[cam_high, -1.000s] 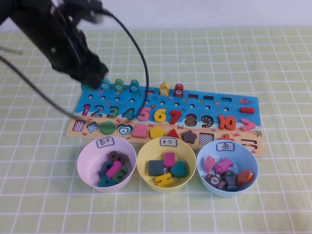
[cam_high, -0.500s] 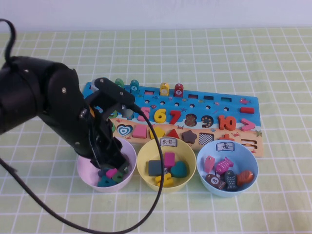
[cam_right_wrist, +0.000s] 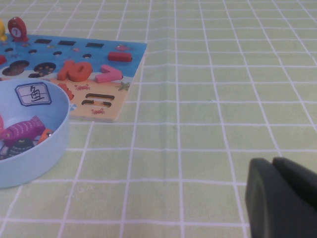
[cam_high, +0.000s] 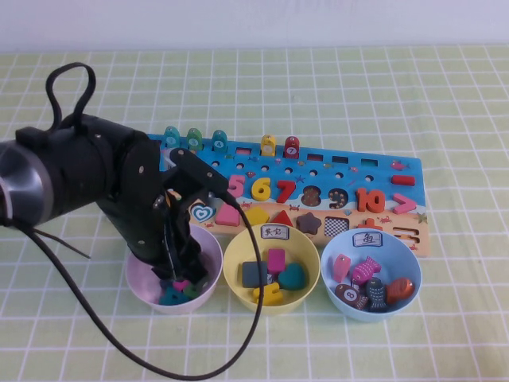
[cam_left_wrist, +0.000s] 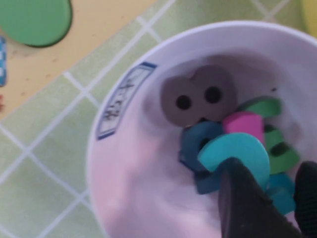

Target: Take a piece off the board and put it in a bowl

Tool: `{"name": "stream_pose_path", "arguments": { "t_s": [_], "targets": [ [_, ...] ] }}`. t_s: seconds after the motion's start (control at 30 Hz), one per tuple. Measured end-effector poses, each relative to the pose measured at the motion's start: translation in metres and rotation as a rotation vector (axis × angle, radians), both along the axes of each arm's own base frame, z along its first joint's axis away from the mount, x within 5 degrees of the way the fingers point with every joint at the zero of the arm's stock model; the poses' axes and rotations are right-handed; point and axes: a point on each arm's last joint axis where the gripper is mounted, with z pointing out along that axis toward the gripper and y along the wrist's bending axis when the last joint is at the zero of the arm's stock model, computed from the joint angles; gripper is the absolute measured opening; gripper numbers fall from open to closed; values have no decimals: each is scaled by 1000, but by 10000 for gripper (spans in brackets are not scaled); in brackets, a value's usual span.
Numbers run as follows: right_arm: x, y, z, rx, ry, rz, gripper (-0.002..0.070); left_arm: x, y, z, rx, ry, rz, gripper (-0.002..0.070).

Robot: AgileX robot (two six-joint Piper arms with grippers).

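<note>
Left arm: bulky matte-black housing at centre left of the high view, rounded segments, a glossy grey band at the far left edge, small pale screw dots on its shell, a yellowish fleck near the wrist. Black cable: loops above the arm at upper left, and a second run sweeps down along the bottom of the frame and up to the wrist. Left gripper: black tapering fingers, lower right of the left wrist view; right gripper: smooth black rounded blocks with a narrow seam, lower right of the right wrist view.

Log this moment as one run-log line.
left gripper: in pink bowl, holding teal 2 | right gripper: parked off board, shut
</note>
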Motion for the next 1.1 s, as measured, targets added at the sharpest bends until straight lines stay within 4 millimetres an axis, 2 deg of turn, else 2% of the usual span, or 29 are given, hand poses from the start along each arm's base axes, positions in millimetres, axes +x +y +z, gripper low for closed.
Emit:
{"name": "stream_pose_path", "arguments": {
  "t_s": [0.17,0.4,0.53,0.63,0.77,0.8,0.93,1.1],
  "targets": [
    [0,0,0,0,0,0,-19,2,4,0,47,-27,-26,200],
    [0,0,0,0,0,0,-19,4,4,1,34,-39,42,371],
    [0,0,0,0,0,0,-19,2,5,9,18,-61,53,393],
    [0,0,0,0,0,0,-19,-3,8,28,-27,-132,52,323],
    [0,0,0,0,0,0,-19,-27,17,66,-166,-334,-3,90],
    [0,0,0,0,0,0,-19,-37,21,76,-216,-395,-7,58],
    [0,0,0,0,0,0,-19,-81,42,97,-382,-552,16,11],
    [0,0,0,0,0,0,-19,-127,65,94,-491,-604,55,1]
  ]
}}
